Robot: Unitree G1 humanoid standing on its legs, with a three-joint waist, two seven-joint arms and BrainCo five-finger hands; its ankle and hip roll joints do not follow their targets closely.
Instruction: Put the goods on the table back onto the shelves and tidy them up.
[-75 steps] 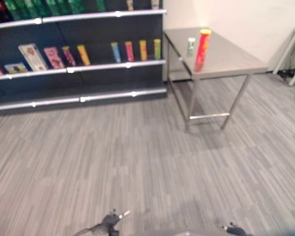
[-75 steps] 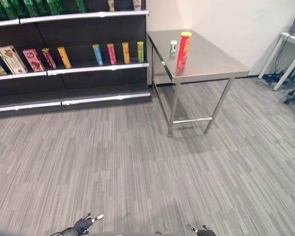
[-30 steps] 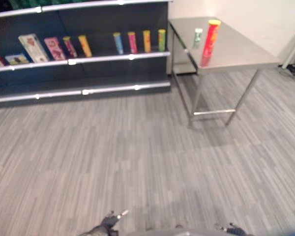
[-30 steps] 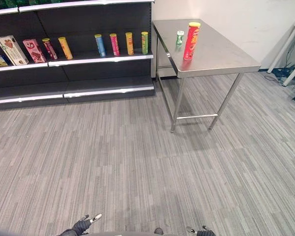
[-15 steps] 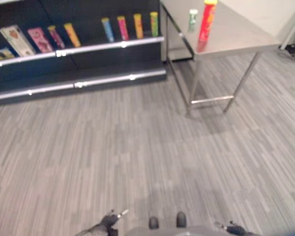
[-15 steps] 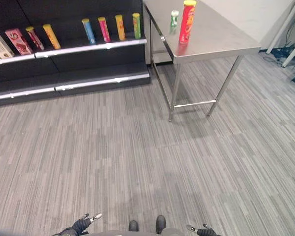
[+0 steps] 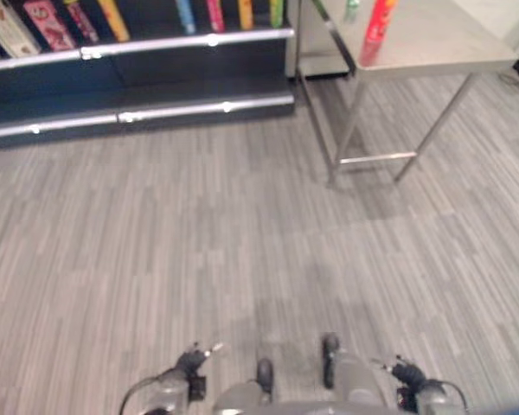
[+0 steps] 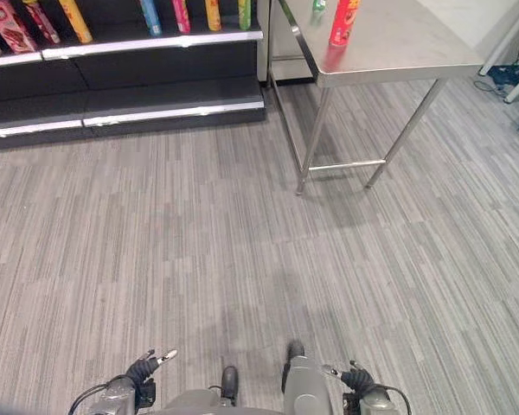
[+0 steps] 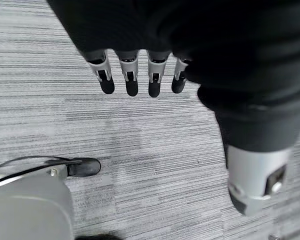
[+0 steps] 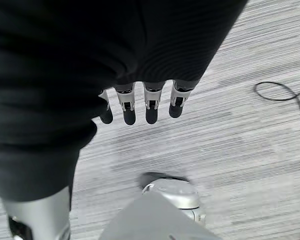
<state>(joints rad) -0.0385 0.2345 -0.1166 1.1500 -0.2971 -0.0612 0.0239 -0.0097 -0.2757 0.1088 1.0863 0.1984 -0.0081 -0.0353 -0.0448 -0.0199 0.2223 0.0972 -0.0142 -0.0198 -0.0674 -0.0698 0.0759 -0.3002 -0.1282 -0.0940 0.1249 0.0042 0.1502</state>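
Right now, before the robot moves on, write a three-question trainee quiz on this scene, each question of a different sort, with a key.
1. True or false: the red canister stands on the metal table.
2. Multiple choice: the left hand is (a) shut on a box, (b) open and holding nothing, (c) resting on the shelf.
3. Fill in: the right hand hangs with straight fingers over the grey ____.

Key: 1 true; 2 b; 3 floor.
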